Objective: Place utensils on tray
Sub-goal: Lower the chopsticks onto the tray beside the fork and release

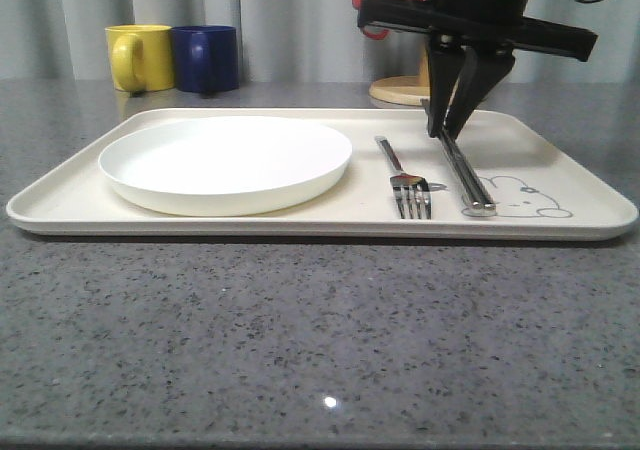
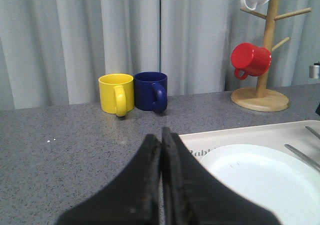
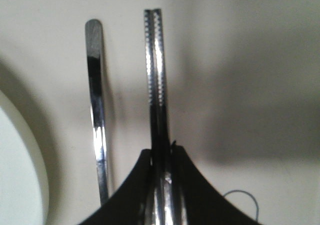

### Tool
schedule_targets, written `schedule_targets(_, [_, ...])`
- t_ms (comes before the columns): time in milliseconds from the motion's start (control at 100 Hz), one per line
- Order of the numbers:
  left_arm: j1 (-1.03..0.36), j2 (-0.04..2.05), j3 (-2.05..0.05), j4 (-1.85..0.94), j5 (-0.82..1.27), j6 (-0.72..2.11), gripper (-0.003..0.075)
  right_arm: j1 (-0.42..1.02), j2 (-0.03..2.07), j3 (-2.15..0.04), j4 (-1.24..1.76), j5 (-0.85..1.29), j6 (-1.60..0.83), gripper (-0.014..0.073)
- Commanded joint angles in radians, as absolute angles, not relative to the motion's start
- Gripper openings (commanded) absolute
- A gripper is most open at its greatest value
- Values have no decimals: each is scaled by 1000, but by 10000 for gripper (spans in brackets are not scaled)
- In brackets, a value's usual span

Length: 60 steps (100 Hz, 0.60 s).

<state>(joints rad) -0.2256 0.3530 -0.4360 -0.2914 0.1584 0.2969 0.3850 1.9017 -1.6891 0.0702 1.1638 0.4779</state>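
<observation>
Far left at the back: yellow mug (image 1: 138, 56) and blue mug (image 1: 206, 58) side by side on the grey countertop (image 1: 300, 330), off the tray, not part of the job. Left gripper (image 2: 161, 135) has fingers pressed together, holding nothing, held level high above the counter.

Cream tray (image 1: 60, 210) lies flat on the counter. White plate (image 1: 226, 162) sits on its left half. Right of the plate lies the fork (image 1: 405, 180), flat on the tray, tines toward the camera. Just beside it, the chopsticks (image 1: 464, 175) lie lengthwise, near tips resting on the tray by the rabbit drawing (image 1: 522, 197).

Right gripper (image 1: 456, 120) is closed on the far part of the chopsticks; the wrist view shows the fingers (image 3: 187, 185) pinching the pair together.

Risks:
- fingers opening unevenly could drag one stick and split the pair, or roll it against the fork
- lifting off before letting go fully would tip the far end up and skid the tips toward the tray rim
- chopsticks not yet released, so the task looks unfinished

Behind the right arm: red mug (image 2: 250, 59) on the wooden mug tree (image 2: 265, 60).
</observation>
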Motion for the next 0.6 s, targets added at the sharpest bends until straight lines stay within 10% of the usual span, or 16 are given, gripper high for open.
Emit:
schedule_targets(0, [-233,359,-463,-295,75,294,-18,385,1866,-1722,61,1140,478,-42])
schedule_targets(370, [-233,359,-463,-295,75,294,-18,385,1879,-1722,60,1160,478,281])
schedule_targets(590, [-233,359,-463,-295,75,294,-18,383,1831,-1726,19,1172,461,311])
